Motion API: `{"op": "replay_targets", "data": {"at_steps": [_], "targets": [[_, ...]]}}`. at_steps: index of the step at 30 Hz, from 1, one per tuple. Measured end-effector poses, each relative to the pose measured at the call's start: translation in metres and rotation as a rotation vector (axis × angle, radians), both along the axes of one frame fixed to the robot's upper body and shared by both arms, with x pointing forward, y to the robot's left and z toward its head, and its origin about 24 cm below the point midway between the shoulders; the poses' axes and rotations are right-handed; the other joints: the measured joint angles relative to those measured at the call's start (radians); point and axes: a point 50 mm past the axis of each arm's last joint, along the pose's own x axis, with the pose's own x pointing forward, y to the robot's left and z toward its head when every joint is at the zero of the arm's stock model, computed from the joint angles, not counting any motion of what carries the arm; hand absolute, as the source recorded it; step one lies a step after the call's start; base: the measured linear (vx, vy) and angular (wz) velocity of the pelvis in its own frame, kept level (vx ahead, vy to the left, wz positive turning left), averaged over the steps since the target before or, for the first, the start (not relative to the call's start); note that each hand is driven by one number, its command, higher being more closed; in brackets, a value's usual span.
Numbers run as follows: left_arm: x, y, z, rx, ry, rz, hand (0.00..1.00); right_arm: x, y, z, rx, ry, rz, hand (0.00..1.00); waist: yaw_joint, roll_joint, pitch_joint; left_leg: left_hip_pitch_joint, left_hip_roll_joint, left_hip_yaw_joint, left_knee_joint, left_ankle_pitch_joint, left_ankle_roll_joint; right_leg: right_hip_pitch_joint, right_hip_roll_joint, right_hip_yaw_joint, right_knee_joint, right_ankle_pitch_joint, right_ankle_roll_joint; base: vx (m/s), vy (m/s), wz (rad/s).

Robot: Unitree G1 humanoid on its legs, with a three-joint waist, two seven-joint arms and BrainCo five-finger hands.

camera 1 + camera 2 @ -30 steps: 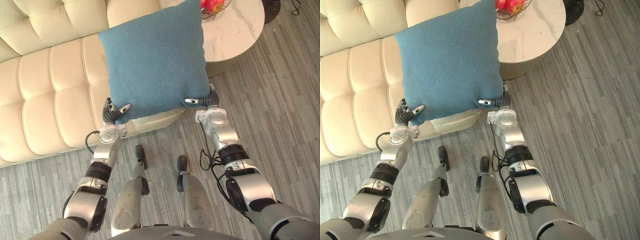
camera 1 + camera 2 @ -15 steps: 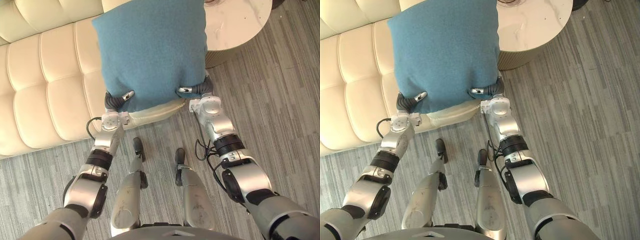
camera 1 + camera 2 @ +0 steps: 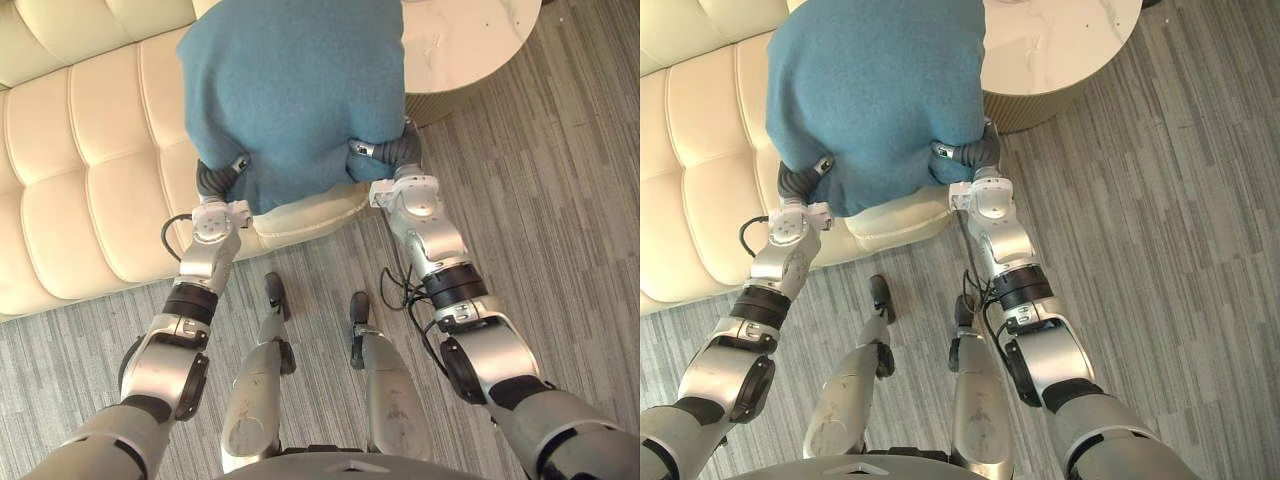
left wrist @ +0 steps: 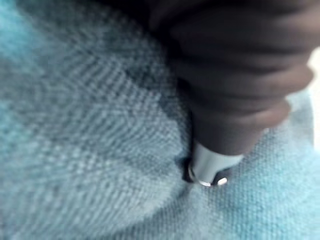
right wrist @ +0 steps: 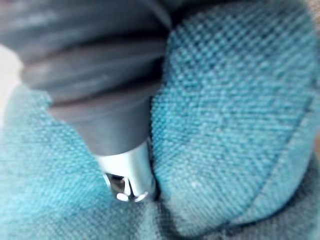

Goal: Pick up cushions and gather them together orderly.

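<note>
Silver-grey arms [image 3: 432, 238], dark-ribbed hands [image 3: 392, 152]

**Q:** Which colour identifies the cushion [image 3: 290, 90] in front of you?

**A:** Plain teal blue throughout. In the wrist views you can make out a fine woven grain.

**Q:** And the surfaces around it?

**A:** You see a cream sofa [image 3: 90, 180], quilted into a grid of panels. The floor [image 3: 560, 220] is grey, streaked with fine lighter and darker stripes. The tabletop [image 3: 460, 40] is white and faintly veined, over a tan base [image 3: 1035, 110]. Note the left hand [image 3: 215, 180] and right hand [image 3: 390, 152], both with dark grey ribbed covers and silver thumbs.
</note>
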Motion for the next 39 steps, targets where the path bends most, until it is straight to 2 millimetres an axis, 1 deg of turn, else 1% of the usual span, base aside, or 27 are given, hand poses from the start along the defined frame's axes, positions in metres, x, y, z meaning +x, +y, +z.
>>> {"op": "replay_targets", "data": {"at_steps": [2, 3, 7, 9, 11, 12, 14, 15, 16, 17, 18, 19, 20, 21, 22, 23, 24, 25, 26, 27, 30, 32, 34, 37, 39], "targets": [[-0.002, 0.0, -0.006, -0.002, 0.016, 0.0, 1.0, -0.005, 0.001, -0.017, 0.06, 0.037, 0.013, 1.0, 0.001, -0.002, -0.001, 0.036, 0.0, 0.0, 0.0, 0.0, 0.0, 0.037, 0.0, -0.003, -0.003, -0.001, -0.001, 0.04, -0.031, 0.04], [-0.003, 0.0, -0.007, -0.001, 0.017, 0.0, 1.0, -0.006, 0.001, -0.02, 0.07, 0.043, 0.016, 1.0, 0.001, -0.002, -0.001, 0.042, 0.0, -0.001, 0.0, 0.0, 0.0, 0.045, 0.0, -0.003, -0.004, -0.001, -0.002, 0.03, -0.038, 0.03], [-0.013, 0.001, -0.005, -0.015, -0.029, -0.008, 1.0, -0.018, 0.002, -0.032, 0.114, 0.042, 0.03, 1.0, -0.005, -0.002, -0.001, 0.057, 0.0, -0.004, -0.002, -0.019, -0.023, 0.068, 0.0, -0.007, -0.018, -0.002, -0.003, 0.0, -0.012, 0.01], [-0.018, 0.001, -0.009, -0.02, -0.027, -0.01, 1.0, -0.024, 0.001, -0.041, 0.121, 0.058, 0.029, 1.0, -0.006, -0.002, -0.001, 0.075, -0.002, -0.007, 0.0, -0.014, -0.016, 0.09, -0.001, -0.01, -0.023, -0.002, -0.003, 0.02, -0.018, 0.08], [-0.029, 0.003, -0.018, -0.027, -0.023, -0.009, 1.0, -0.031, 0.002, -0.053, 0.135, 0.084, 0.034, 1.0, -0.013, -0.007, -0.005, 0.113, -0.003, -0.011, 0.0, -0.014, -0.016, 0.135, -0.002, -0.019, -0.032, -0.003, -0.002, 0.05, -0.032, 0.1], [-0.036, 0.005, -0.021, -0.028, -0.026, -0.007, 1.0, -0.036, 0.004, -0.059, 0.142, 0.095, 0.041, 1.0, -0.013, -0.012, -0.017, 0.127, -0.002, -0.013, -0.001, -0.022, -0.024, 0.157, 0.0, -0.023, -0.045, -0.005, -0.002, 0.04, -0.04, 0.05], [-0.048, 0.007, -0.028, -0.025, -0.028, -0.009, 1.0, -0.047, 0.004, -0.07, 0.151, 0.112, 0.059, 1.0, -0.013, -0.022, -0.043, 0.148, 0.002, -0.017, -0.003, -0.036, -0.025, 0.19, 0.006, -0.027, -0.068, -0.005, -0.002, 0.05, -0.036, 0.05], [-0.051, 0.007, -0.03, -0.027, -0.029, -0.01, 1.0, -0.05, 0.003, -0.072, 0.146, 0.112, 0.061, 1.0, -0.013, -0.024, -0.046, 0.156, 0.002, -0.019, -0.004, -0.039, -0.023, 0.203, 0.006, -0.029, -0.074, -0.005, -0.002, 0.07, -0.024, 0.12], [-0.061, 0.007, -0.031, -0.032, -0.04, -0.013, 1.0, -0.058, 0.004, -0.075, 0.131, 0.106, 0.072, 1.0, -0.016, -0.027, -0.06, 0.17, -0.002, -0.027, -0.003, -0.043, -0.02, 0.228, 0.007, -0.035, -0.087, -0.005, -0.002, 0.04, -0.014, 0.12], [-0.064, 0.007, -0.032, -0.034, -0.044, -0.013, 1.0, -0.061, 0.004, -0.076, 0.125, 0.105, 0.075, 1.0, -0.018, -0.028, -0.065, 0.173, -0.002, -0.03, -0.003, -0.04, -0.016, 0.232, 0.006, -0.038, -0.09, -0.005, -0.002, 0.07, -0.013, 0.15], [-0.073, 0.007, -0.033, -0.034, -0.055, -0.013, 1.0, -0.068, 0.006, -0.081, 0.11, 0.106, 0.082, 1.0, -0.021, -0.029, -0.086, 0.177, -0.004, -0.037, -0.001, -0.037, -0.012, 0.242, 0.006, -0.044, -0.096, -0.005, -0.002, 0.1, -0.017, 0.2], [-0.085, 0.007, -0.036, -0.035, -0.063, -0.015, 1.0, -0.079, 0.007, -0.088, 0.108, 0.119, 0.088, 1.0, -0.021, -0.03, -0.12, 0.184, -0.006, -0.043, 0.0, -0.036, -0.011, 0.26, 0.005, -0.054, -0.106, -0.006, -0.001, 0.12, -0.023, 0.19], [-0.087, 0.007, -0.037, -0.037, -0.064, -0.016, 1.0, -0.081, 0.007, -0.09, 0.113, 0.123, 0.089, 1.0, -0.018, -0.032, -0.125, 0.193, -0.006, -0.043, 0.0, -0.036, -0.011, 0.271, 0.006, -0.054, -0.109, -0.006, -0.001, 0.11, -0.029, 0.15], [-0.094, 0.008, -0.04, -0.035, -0.057, -0.01, 1.0, -0.085, 0.008, -0.095, 0.12, 0.136, 0.099, 1.0, -0.016, -0.032, -0.142, 0.208, -0.008, -0.045, 0.0, -0.036, -0.011, 0.287, 0.005, -0.055, -0.111, -0.01, 0.0, 0.05, -0.017, 0.04], [-0.095, 0.008, -0.041, -0.036, -0.056, -0.009, 1.0, -0.086, 0.008, -0.096, 0.12, 0.138, 0.1, 1.0, -0.015, -0.033, -0.144, 0.21, -0.008, -0.045, 0.0, -0.036, -0.011, 0.29, 0.004, -0.055, -0.111, -0.011, 0.0, 0.06, -0.027, 0.1], [-0.104, 0.01, -0.046, -0.042, -0.042, -0.006, 1.0, -0.091, 0.01, -0.101, 0.114, 0.153, 0.113, 1.0, -0.015, -0.032, -0.17, 0.226, -0.012, -0.054, 0.0, -0.037, -0.012, 0.307, 0.001, -0.057, -0.109, -0.022, 0.001, 0.05, -0.027, 0.16], [-0.114, 0.012, -0.051, -0.042, -0.032, -0.005, 1.0, -0.1, 0.01, -0.103, 0.104, 0.148, 0.114, 1.0, -0.012, -0.031, -0.205, 0.23, -0.013, -0.063, -0.001, -0.038, -0.013, 0.315, 0.001, -0.062, -0.107, -0.029, 0.001, 0.05, -0.031, 0.19], [-0.117, 0.013, -0.052, -0.034, -0.03, -0.002, 1.0, -0.103, 0.011, -0.102, 0.092, 0.139, 0.115, 1.0, -0.01, -0.032, -0.217, 0.232, -0.012, -0.065, -0.002, -0.039, -0.014, 0.318, 0.001, -0.065, -0.107, -0.03, 0.001, 0.04, -0.024, 0.16], [-0.127, 0.015, -0.054, -0.027, -0.024, 0.007, 1.0, -0.111, 0.015, -0.097, 0.071, 0.108, 0.123, 1.0, -0.009, -0.034, -0.228, 0.254, -0.01, -0.064, -0.003, -0.049, -0.022, 0.342, 0.002, -0.071, -0.108, -0.032, 0.0, 0.02, -0.013, 0.07], [-0.129, 0.016, -0.055, -0.026, -0.021, 0.01, 1.0, -0.112, 0.016, -0.095, 0.072, 0.1, 0.126, 1.0, -0.008, -0.034, -0.23, 0.262, -0.01, -0.064, -0.004, -0.053, -0.024, 0.349, 0.002, -0.071, -0.109, -0.033, 0.0, 0.0, 0.0, 0.0], [-0.144, 0.017, -0.062, -0.027, 0.003, 0.019, 1.0, -0.122, 0.017, -0.089, 0.04, 0.062, 0.138, 1.0, -0.001, -0.037, -0.287, 0.287, -0.009, -0.062, -0.005, -0.069, -0.02, 0.375, 0.003, -0.069, -0.12, -0.036, 0.001, 0.0, 0.005, -0.01], [-0.149, 0.018, -0.062, -0.012, 0.004, 0.02, 1.0, -0.125, 0.017, -0.088, 0.015, 0.049, 0.143, 1.0, 0.0, -0.041, -0.309, 0.298, -0.008, -0.061, -0.005, -0.07, -0.02, 0.388, 0.005, -0.064, -0.126, -0.034, 0.002, 0.0, 0.0, 0.0], [-0.155, 0.02, -0.063, 0.004, 0.009, 0.027, 1.0, -0.128, 0.019, -0.092, -0.008, 0.06, 0.145, 1.0, 0.001, -0.045, -0.33, 0.32, -0.005, -0.057, -0.005, -0.073, -0.016, 0.416, 0.01, -0.059, -0.144, -0.027, 0.0, 0.01, 0.01, -0.03], [-0.164, 0.022, -0.065, 0.001, 0.021, 0.036, 1.0, -0.13, 0.023, -0.095, -0.017, 0.07, 0.158, 1.0, 0.002, -0.045, -0.347, 0.335, -0.003, -0.059, -0.005, -0.073, -0.017, 0.443, 0.015, -0.058, -0.165, -0.017, -0.003, 0.0, 0.003, -0.02], [-0.167, 0.022, -0.068, 0.001, 0.035, 0.041, 1.0, -0.131, 0.024, -0.095, -0.017, 0.072, 0.164, 1.0, 0.009, -0.045, -0.359, 0.336, -0.003, -0.068, -0.003, -0.068, -0.021, 0.45, 0.018, -0.064, -0.166, -0.012, 0.001, 0.02, 0.004, 0.15]]}}
